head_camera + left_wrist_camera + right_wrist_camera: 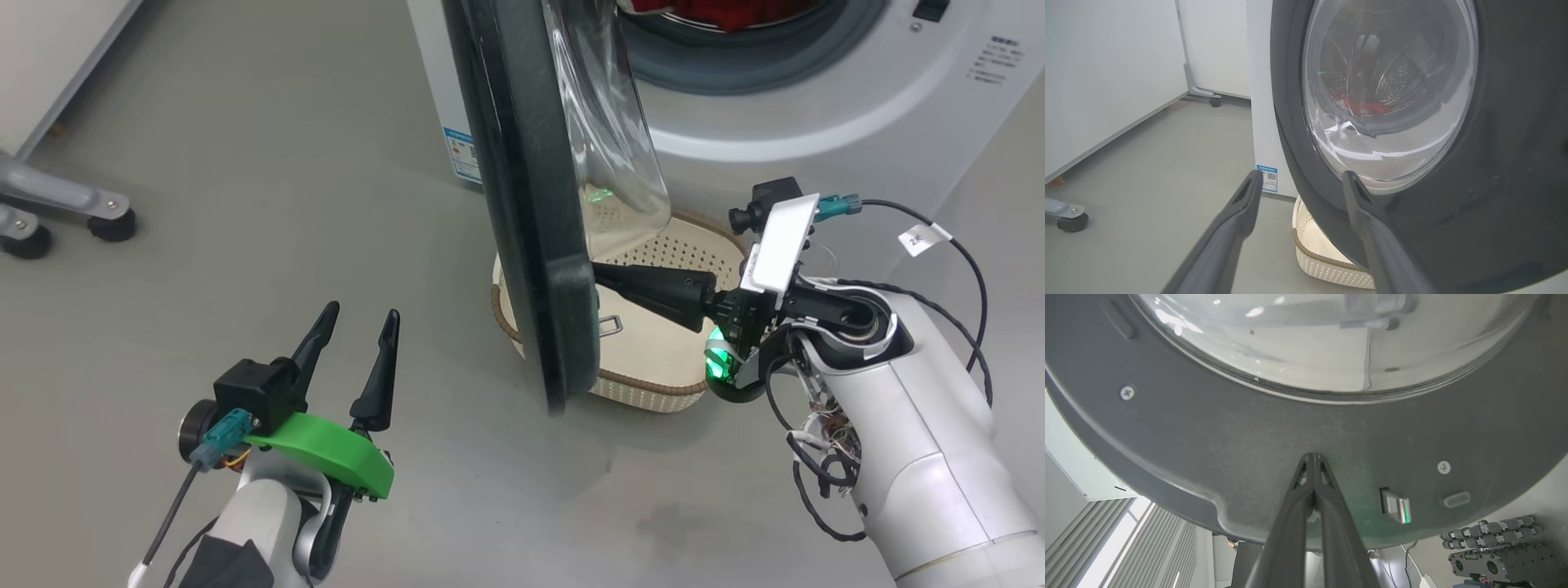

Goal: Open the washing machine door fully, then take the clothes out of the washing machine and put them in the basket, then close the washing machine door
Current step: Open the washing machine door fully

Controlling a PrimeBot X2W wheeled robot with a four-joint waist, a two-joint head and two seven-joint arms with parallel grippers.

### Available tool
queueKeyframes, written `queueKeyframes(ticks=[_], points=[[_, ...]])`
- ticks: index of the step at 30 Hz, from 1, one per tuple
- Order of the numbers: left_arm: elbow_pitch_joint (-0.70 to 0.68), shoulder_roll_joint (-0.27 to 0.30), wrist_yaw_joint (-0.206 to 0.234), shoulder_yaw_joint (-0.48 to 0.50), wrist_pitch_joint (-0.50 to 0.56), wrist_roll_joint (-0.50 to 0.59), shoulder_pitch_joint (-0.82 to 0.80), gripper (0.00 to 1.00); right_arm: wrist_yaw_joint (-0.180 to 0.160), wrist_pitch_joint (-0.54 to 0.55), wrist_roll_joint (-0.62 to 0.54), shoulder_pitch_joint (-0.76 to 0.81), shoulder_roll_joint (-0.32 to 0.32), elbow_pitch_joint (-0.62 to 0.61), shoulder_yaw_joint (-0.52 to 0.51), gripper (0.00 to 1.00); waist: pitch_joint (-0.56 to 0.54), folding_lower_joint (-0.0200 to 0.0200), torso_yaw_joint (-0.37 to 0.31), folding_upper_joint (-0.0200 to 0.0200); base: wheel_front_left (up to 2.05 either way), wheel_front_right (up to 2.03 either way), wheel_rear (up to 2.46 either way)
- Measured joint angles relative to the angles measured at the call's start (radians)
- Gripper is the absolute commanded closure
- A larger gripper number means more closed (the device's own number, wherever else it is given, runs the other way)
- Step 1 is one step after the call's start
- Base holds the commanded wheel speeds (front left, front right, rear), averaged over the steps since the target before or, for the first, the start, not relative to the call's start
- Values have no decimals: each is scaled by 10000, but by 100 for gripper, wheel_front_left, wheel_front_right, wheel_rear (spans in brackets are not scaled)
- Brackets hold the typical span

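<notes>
The washing machine door (531, 204) stands swung out over the basket (649, 394). The right gripper (598, 276), jaws pressed together and empty, has its tips against the door's inner face. The left gripper (362, 312) hovers nearby, jaws spread wide, holding nothing. Red clothes (718, 10) lie inside the washing machine (816, 139)

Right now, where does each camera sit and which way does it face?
Head view: on the head, looking down at the washing machine door and basket; open left tool, shut right tool show.
Left wrist view: left wrist, facing the door's outer glass; two spread fingers show.
Right wrist view: right wrist, facing the door's inner rim; shut fingers show.
Shared: head and left wrist both see the basket.
</notes>
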Motion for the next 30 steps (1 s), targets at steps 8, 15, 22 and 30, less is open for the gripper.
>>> queueKeyframes(ticks=[8, 15, 22, 30], points=[[63, 0, 2, -77, 0, -13, 156, 0, 0, -324, 485, 343, 10, -247, 437, 100, -302, 0, 490, 0, 0, 0, 0], [23, 2, 19, -8, 0, -15, 342, 0, 0, -604, 794, 374, 15, -474, 959, 100, -452, 0, 760, 0, 0, 0, 0], [-58, 2, 48, 23, 0, -17, 397, 0, 0, -995, 1024, 610, 48, -548, 1058, 100, -483, 0, 800, 0, 0, 0, 0], [-113, 2, 56, 69, 0, -15, 407, 0, 0, -1766, 1304, 1075, 82, -924, 541, 100, -480, 0, 752, 0, 0, 0, 0]])
